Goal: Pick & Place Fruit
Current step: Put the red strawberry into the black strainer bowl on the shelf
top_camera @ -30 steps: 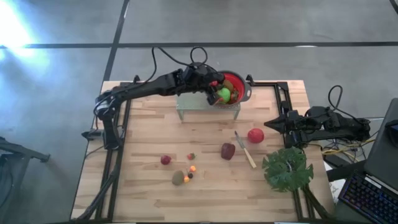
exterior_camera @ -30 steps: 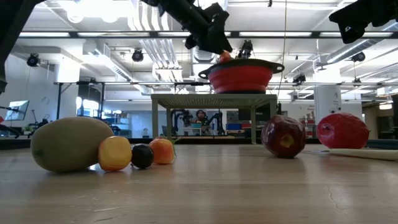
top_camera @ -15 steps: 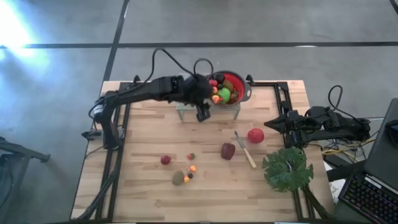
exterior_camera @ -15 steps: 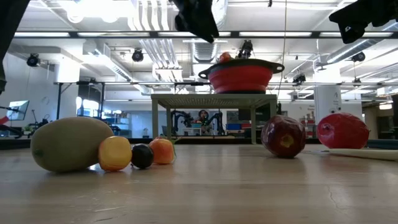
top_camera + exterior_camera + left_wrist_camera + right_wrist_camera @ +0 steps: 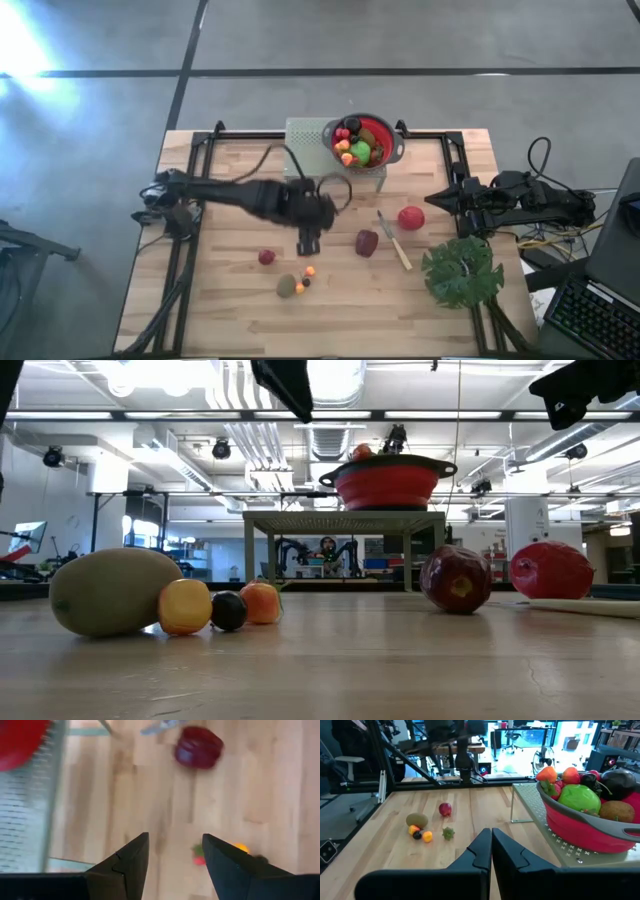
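Observation:
A red bowl [image 5: 363,141] holding several fruits stands on a metal mesh stand [image 5: 310,135] at the table's far middle. On the table lie a red apple [image 5: 411,217], a dark maroon fruit [image 5: 367,242], a small red fruit [image 5: 266,257], a kiwi [image 5: 286,286], two orange pieces [image 5: 309,270] and a dark berry [image 5: 306,282]. My left gripper [image 5: 307,243] is open and empty above the table's middle. A strawberry [image 5: 199,855] lies below it, just past its fingers [image 5: 175,837]. My right gripper [image 5: 432,200] waits shut at the table's right side.
A pale-handled knife [image 5: 394,242] lies between the maroon fruit and the red apple. A big green leaf [image 5: 462,272] lies at the near right corner. Black frame rails [image 5: 190,250] run along the table's left and right sides.
My left gripper has gone from over the red bowl toward the table's near edge, past the mesh stand, and now hangs above the loose fruits at the table's middle. The fruits on the table have kept still.

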You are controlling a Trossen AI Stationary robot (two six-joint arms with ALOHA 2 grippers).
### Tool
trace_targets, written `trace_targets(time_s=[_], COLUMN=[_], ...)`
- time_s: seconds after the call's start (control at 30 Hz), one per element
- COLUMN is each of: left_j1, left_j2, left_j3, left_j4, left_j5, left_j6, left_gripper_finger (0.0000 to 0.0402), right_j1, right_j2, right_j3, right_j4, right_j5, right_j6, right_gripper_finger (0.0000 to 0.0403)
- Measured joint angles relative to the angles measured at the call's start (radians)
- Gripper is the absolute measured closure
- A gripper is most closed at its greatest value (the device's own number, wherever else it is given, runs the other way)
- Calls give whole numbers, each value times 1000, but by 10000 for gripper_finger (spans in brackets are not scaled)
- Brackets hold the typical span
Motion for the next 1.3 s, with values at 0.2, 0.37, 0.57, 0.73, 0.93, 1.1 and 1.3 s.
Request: trace_targets(time_s=[0.2,0.37,0.57,0.73,0.93,1.1,1.3], left_j1=[-101,-134,-126,-108,-94,-92,-90], left_j2=[2,3,3,3,3,3,3], left_j3=[-120,-276,-434,-544,-635,-678,-730], left_j4=[88,261,439,605,703,744,854], left_j5=[-11,-11,-14,-14,-11,-10,-13], left_j6=[-30,-20,-25,-30,-59,-80,-83], left_gripper_finger=[211,211,211,219,236,246,247], right_j1=[0,0,0,0,0,0,0], right_j2=[0,0,0,0,0,0,0], right_j3=[0,0,0,0,0,0,0], right_j4=[0,0,0,0,0,0,0], right_j5=[0,0,0,0,0,0,0], right_j6=[0,0,0,0,0,0,0], right_gripper_finger=[394,394,394,394,394,394,394])
